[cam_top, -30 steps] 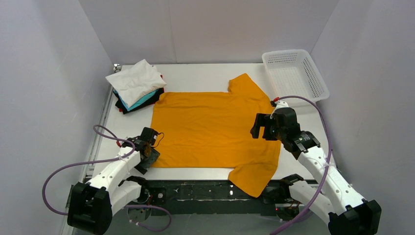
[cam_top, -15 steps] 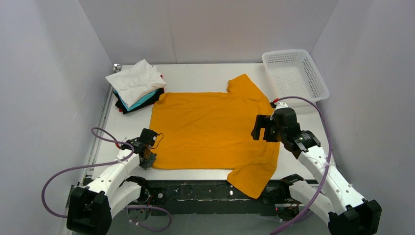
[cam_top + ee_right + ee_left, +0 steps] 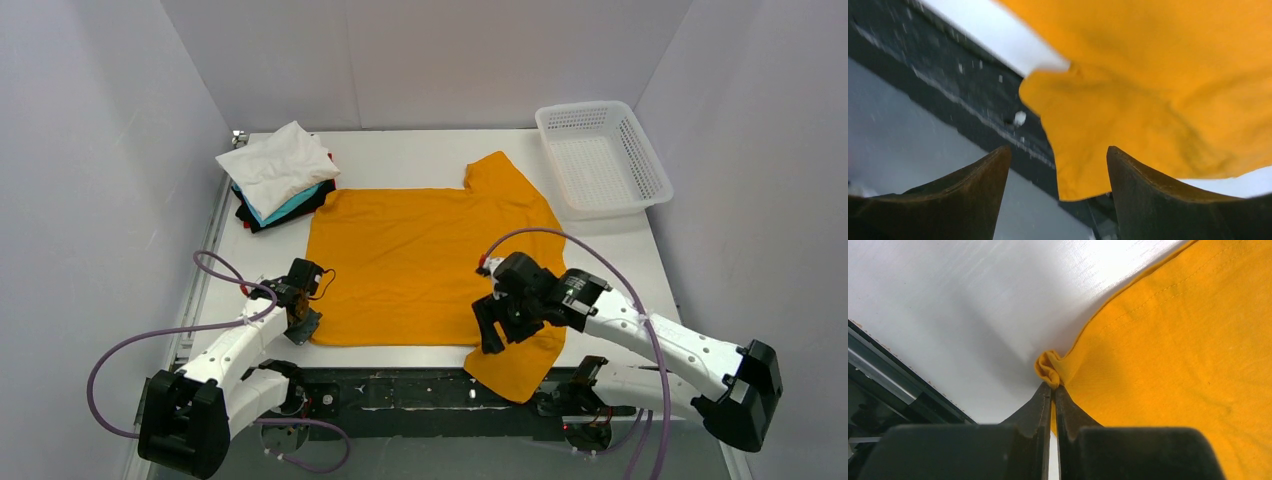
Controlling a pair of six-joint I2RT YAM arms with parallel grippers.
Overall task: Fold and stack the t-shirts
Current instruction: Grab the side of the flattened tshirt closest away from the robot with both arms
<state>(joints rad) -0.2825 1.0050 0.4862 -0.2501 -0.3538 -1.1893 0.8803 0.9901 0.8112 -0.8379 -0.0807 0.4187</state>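
An orange-yellow t-shirt (image 3: 430, 260) lies spread flat on the white table, its near sleeve (image 3: 515, 365) hanging over the front edge. My left gripper (image 3: 305, 322) sits at the shirt's near-left corner, shut on a small bunch of hem (image 3: 1048, 367); the jaws (image 3: 1053, 386) are pressed together in the left wrist view. My right gripper (image 3: 490, 335) hovers open over the hanging sleeve (image 3: 1128, 125), fingers (image 3: 1058, 149) apart with nothing between them. At the back left is a stack of folded t-shirts (image 3: 280, 175), white on top with teal, black and red below.
A white mesh basket (image 3: 600, 155) stands at the back right corner. The black frame rail (image 3: 400, 385) runs along the table's front edge under the sleeve. Grey walls close in on the left, right and back.
My left gripper has closed on the shirt's near-left corner. The right arm has swung from the shirt's right side down to the near sleeve, its jaws a little narrower.
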